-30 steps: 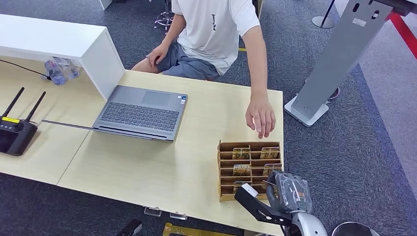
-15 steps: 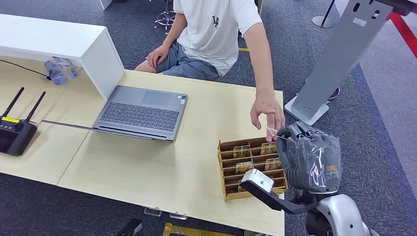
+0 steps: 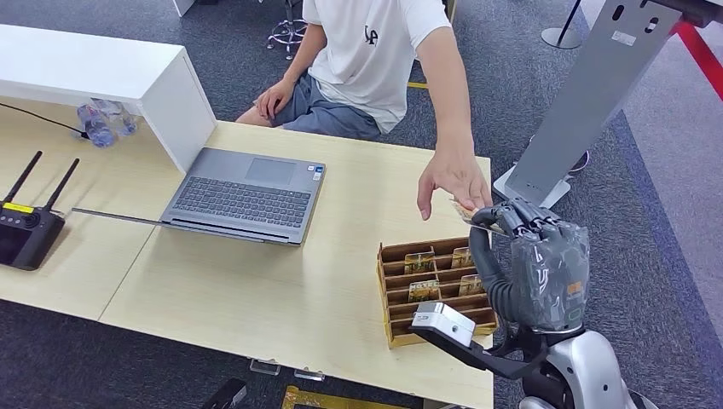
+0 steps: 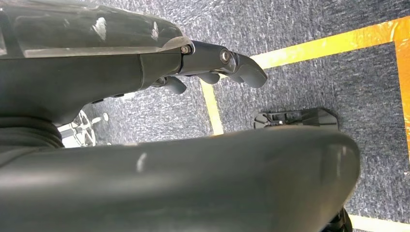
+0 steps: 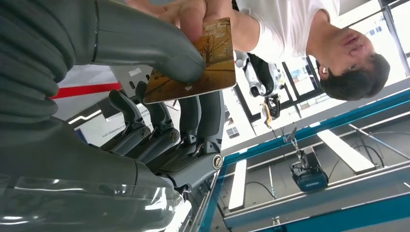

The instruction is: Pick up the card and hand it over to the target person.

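My right hand [image 3: 535,256] is raised over the table's right end and pinches a brown picture card [image 3: 468,215] between thumb and fingers. In the right wrist view the card [image 5: 200,65] lies under my grey thumb [image 5: 145,46], and the person's fingers [image 5: 191,14] grip its far edge. The person's hand [image 3: 452,181] reaches down to the card from behind the table. My left hand [image 4: 217,60] hangs over the carpet with its fingers only slightly bent and nothing in it.
A wooden card rack [image 3: 390,294] with several more cards stands below my right hand. A grey laptop [image 3: 245,196] lies open mid-table, beside a white shelf [image 3: 162,89]. A black radio remote [image 3: 26,232] sits at the left. A grey stand [image 3: 580,102] rises past the table's right end.
My right hand rose from the rack with the card to the person's hand. The person's hand lifted off the table and took hold of the card's far edge.
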